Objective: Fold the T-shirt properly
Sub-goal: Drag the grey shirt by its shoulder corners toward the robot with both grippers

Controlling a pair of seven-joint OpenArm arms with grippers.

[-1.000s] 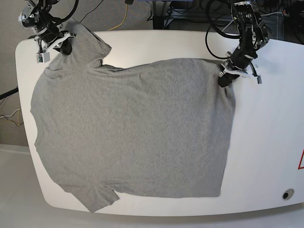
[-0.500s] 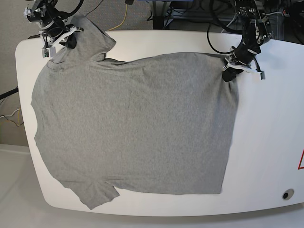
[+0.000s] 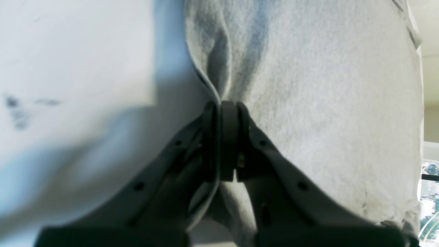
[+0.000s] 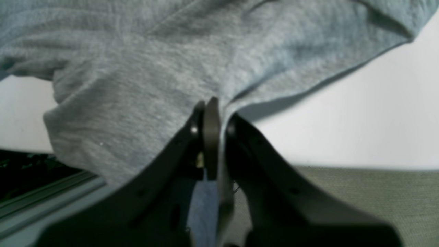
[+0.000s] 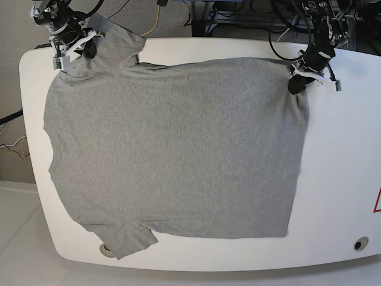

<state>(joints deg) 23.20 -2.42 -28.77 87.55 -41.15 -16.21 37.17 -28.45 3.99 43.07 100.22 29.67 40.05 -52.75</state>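
The heather-grey T-shirt [image 5: 172,149] lies spread flat across the white table [image 5: 339,179], neck side to the left, hem to the right. At the far right corner of the hem, my left gripper [image 5: 296,85] is shut on the cloth; its wrist view shows the black jaws [image 3: 224,109] pinching a fold of the T-shirt [image 3: 325,103]. My right gripper [image 5: 87,49] is shut on the far left sleeve area at the table's back left corner. In the right wrist view, its closed jaws [image 4: 212,109] clamp the grey fabric [image 4: 137,79] near the table edge.
Cables and arm bases crowd the far edge of the table. A round hole [image 5: 359,243] sits at the near right corner, and a red marking [image 5: 377,199] at the right edge. The near sleeve [image 5: 128,241] reaches the table's front edge.
Both grippers have pulled the far edge of the T-shirt away from the front, toward the back of the table. The cloth has slid with them and its far edge now lies straighter.
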